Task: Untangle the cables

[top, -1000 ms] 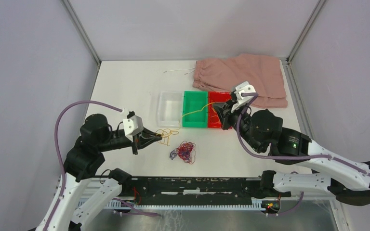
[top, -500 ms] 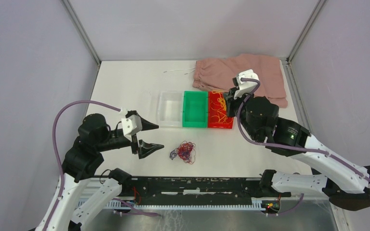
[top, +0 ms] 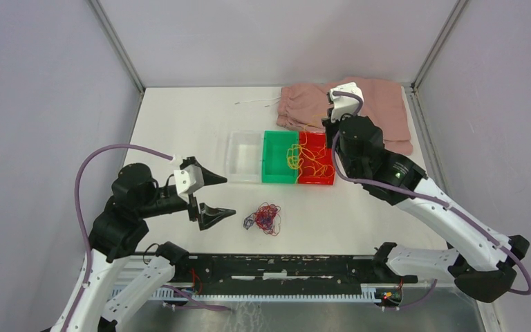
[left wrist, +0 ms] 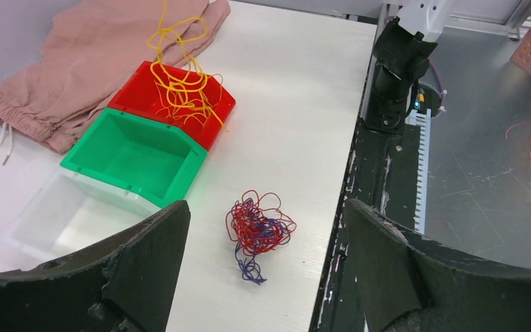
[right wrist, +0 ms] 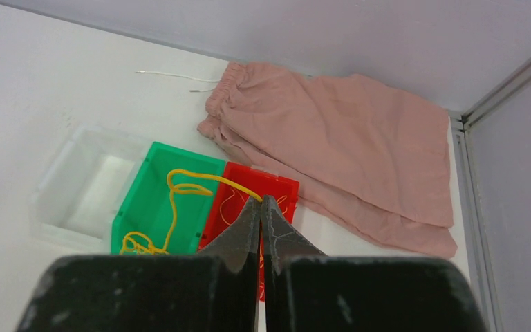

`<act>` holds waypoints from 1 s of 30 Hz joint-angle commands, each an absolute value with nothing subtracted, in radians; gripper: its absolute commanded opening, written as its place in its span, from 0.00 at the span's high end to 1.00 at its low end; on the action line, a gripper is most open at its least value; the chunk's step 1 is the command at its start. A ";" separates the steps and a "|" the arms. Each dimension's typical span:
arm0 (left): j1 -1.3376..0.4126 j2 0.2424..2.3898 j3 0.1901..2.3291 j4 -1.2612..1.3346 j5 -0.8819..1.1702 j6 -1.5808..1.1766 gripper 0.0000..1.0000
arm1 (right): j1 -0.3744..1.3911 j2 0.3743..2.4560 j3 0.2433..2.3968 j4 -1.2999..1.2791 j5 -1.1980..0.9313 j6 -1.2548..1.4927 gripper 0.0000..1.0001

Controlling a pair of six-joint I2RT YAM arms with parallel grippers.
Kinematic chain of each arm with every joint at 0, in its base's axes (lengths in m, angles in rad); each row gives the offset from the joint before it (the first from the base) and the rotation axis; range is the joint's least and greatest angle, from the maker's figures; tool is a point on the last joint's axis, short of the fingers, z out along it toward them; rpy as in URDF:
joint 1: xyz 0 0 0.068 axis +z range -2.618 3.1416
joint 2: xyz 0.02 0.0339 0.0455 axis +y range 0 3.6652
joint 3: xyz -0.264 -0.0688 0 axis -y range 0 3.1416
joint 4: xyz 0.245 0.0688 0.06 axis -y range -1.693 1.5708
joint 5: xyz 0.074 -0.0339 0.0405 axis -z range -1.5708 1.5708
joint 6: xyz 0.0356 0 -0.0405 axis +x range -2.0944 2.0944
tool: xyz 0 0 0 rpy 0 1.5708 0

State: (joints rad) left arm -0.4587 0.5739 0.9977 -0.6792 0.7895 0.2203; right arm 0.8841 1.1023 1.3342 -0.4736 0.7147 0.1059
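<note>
A tangled clump of red and purple cables (top: 266,218) lies on the white table in front of my left gripper (top: 229,196). That gripper stands open and holds nothing; in the left wrist view the clump (left wrist: 259,232) shows between its wide-apart fingers (left wrist: 159,242). My right gripper (right wrist: 261,199) is shut on a yellow cable (right wrist: 180,185) and hangs above the red bin (top: 318,182). The yellow cable (top: 294,155) droops from it across the red bin and over the green bin (top: 280,181). More yellow strands (left wrist: 180,90) lie in the red bin.
A clear bin (top: 242,155) stands left of the green one. A pink cloth (top: 373,104) with a white drawstring (top: 256,102) lies at the back right. The table's black front rail (top: 283,266) runs just in front of the clump.
My left gripper opened and let go of the yellow cable. The right gripper moved back, drawing the yellow cable off the table and over the green and red bins.
</note>
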 commanded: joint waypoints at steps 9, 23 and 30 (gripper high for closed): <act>-0.461 0.571 1.037 -0.687 0.781 0.252 0.01 | 0.734 1.208 1.370 -0.383 0.621 0.105 0.99; -0.462 0.578 1.041 -0.705 0.774 0.276 0.01 | 0.613 1.355 1.189 -0.353 0.543 0.204 0.99; -0.461 0.577 1.040 -0.712 0.770 0.282 0.01 | 0.561 1.477 1.164 -0.404 0.566 0.264 0.99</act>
State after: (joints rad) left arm -0.4587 0.5739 1.0050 -0.7139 0.7834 0.2405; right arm 0.5854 1.4391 1.1603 -0.4061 0.5526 0.2070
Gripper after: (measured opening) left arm 0.993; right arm 0.013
